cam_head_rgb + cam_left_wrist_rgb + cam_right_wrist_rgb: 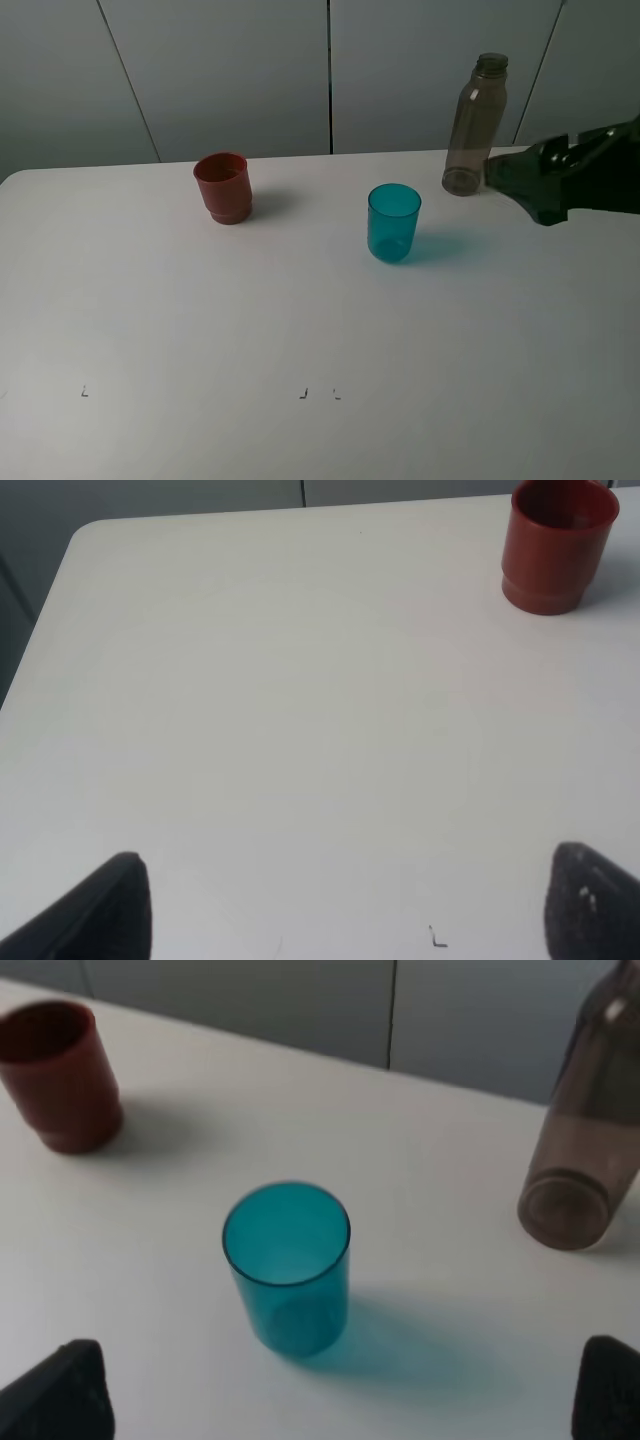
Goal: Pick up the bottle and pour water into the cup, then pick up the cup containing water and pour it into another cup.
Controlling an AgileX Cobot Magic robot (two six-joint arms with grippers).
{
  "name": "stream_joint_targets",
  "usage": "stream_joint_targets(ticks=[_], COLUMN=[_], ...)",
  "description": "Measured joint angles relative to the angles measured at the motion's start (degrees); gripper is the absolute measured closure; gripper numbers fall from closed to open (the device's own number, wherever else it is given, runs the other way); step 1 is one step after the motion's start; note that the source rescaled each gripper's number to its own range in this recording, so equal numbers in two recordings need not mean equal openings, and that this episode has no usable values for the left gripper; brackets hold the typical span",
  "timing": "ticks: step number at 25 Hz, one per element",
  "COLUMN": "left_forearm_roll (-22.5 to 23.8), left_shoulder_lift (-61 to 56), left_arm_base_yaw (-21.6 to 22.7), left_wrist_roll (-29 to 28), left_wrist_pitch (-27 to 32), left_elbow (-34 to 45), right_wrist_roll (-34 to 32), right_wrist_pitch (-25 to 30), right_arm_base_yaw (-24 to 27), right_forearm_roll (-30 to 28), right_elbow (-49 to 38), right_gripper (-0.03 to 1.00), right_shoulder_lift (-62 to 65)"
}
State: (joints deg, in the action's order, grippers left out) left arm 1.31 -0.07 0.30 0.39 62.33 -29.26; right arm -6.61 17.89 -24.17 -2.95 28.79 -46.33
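We note the right gripper (515, 180) spread apart high above the table, short of the bottle (474, 125) near the desk's (300, 320) far edge; a sideways nudge could topple it.

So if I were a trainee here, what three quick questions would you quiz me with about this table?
1. True or false: the bottle lies on its side.
2. Which cup stands nearer the bottle: A) red cup, B) teal cup?
3. Fill in: the right gripper, short of the bottle, holds ____.

Key
1. False; it stands upright on the white table.
2. B.
3. Nothing; its fingers stand wide apart, not yet around the bottle.
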Motion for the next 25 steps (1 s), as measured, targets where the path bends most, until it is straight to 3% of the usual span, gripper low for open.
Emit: stream_joint_targets(ticks=[4, 10, 18, 25], left_forearm_roll=[0.0, 0.0, 0.0, 0.0], left_shoulder_lift=[0.0, 0.0, 0.0, 0.0], left_arm_base_yaw=[0.0, 0.0, 0.0, 0.0], left_wrist_roll=[0.0, 0.0, 0.0, 0.0], left_wrist_pitch=[0.0, 0.0, 0.0, 0.0], left_elbow=[0.0, 0.0, 0.0, 0.0], right_wrist_roll=[-6.9, -8.1, -8.3, -6.6], right_wrist_pitch=[17.8, 33.0, 41.2, 44.1], right_arm_base_yaw=[0.0, 0.0, 0.0, 0.0], right_forearm_roll=[-7.9, -9.8, -8.2, -8.2], right_elbow=[5.8, 7.0, 4.7, 3.1], right_gripper=[-0.03, -0.03, -0.03, -0.03], right_shoulder_lift=[9.7, 19.0, 32.7, 44.6])
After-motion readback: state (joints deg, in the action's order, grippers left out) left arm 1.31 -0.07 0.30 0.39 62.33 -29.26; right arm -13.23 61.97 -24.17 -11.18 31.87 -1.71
